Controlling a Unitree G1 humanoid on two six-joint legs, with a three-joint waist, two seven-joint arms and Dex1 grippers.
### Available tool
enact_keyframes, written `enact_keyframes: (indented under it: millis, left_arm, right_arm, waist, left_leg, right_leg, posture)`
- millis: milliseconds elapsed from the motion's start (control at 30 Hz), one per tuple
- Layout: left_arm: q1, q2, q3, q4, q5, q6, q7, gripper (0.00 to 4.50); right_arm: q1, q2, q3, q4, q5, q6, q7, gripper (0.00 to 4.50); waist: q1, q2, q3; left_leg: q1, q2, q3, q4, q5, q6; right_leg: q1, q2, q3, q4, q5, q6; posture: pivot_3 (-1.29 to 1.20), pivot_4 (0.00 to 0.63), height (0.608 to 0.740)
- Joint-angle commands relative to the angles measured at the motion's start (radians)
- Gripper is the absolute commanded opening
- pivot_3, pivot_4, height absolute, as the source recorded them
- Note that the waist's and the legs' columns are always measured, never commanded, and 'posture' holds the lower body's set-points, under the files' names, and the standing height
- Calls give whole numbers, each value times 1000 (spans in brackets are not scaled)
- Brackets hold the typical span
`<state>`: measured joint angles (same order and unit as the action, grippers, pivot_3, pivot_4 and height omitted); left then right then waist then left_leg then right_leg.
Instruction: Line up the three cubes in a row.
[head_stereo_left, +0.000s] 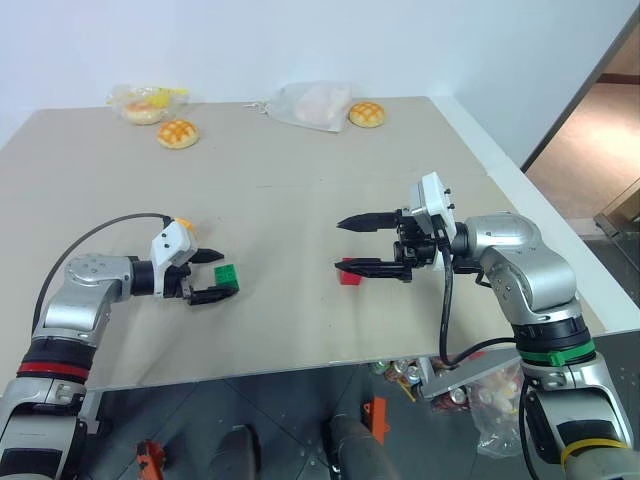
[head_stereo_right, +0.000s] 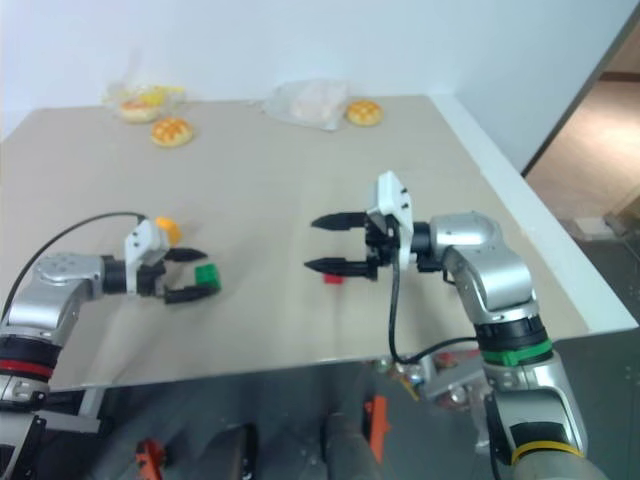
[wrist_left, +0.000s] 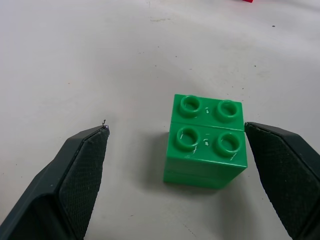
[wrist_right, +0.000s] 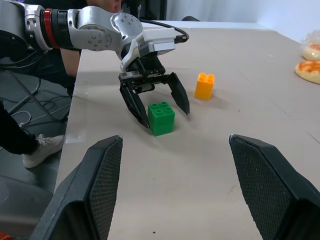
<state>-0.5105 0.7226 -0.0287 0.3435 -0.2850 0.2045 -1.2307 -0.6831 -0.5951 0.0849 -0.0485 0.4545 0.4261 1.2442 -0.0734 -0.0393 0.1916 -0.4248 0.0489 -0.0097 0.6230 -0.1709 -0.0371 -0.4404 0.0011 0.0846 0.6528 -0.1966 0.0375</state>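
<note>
Green cube (wrist_left: 206, 141) sits upright on the surface (head_stereo_left: 300, 200) between the left gripper's (head_stereo_left: 213, 276) wide-open fingers (wrist_left: 80, 170), one pad close beside it, not gripped. Best now to close the fingers and grip it. Orange cube (wrist_right: 204, 85) stands just beyond; red cube (head_stereo_left: 348, 272) lies under the right gripper (head_stereo_left: 347, 245), whose fingers are spread and empty, well apart from the others, so it likely needs bringing over. Buns (head_stereo_left: 178, 133) and bags (head_stereo_left: 312, 104) line the beige surface's far edge by a pale wall.

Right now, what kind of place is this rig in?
Probably a lab or test room: a bare table with toy blocks and buns as props, loose cables and clutter on the floor below.
</note>
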Motion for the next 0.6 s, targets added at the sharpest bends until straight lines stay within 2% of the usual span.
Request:
enact_keyframes:
  millis: [33, 600]
  left_arm:
    - [-8, 3, 28, -23, -15, -7, -2, 4470]
    - [6, -18, 20, -7, -6, -40, -6, 4470]
  right_arm:
    - [-23, -1, -3, -10, 5, -16, 6, 3541]
    - [-28, -3, -4, -14, 2, -12, 8, 3541]
  waist:
    - [0, 0, 0]
    - [0, 0, 0]
  left_leg:
    - [0, 0, 0, 0, 0, 0]
    - [0, 0, 0, 0, 0, 0]
  right_leg:
    - [0, 0, 0, 0, 0, 0]
    - [0, 0, 0, 0, 0, 1]
  posture:
    - [0, 150, 740]
    - [0, 150, 740]
